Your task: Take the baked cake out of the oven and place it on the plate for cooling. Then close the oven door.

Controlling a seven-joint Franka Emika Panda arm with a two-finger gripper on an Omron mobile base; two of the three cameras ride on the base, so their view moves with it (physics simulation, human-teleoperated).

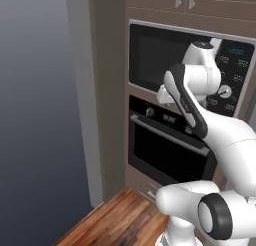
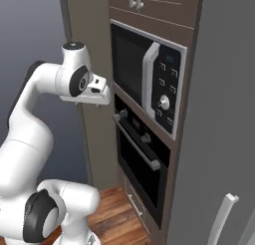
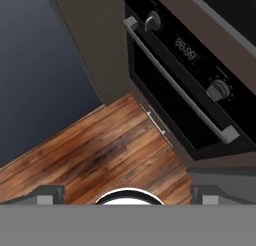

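Right base view: oven door (image 2: 141, 165) shut, mid-frame under microwave (image 2: 149, 78). Gripper (image 2: 102, 95) released, empty, up near door handle (image 2: 137, 142), not touching. First step, I'd say: grab handle, pull door down. No cake visible yet.

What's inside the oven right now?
Can't tell. The oven door is shut, and its dark glass shows no rack or cake behind it. Its silver handle runs across the top of the door; the open hand hovers in front, touching nothing.
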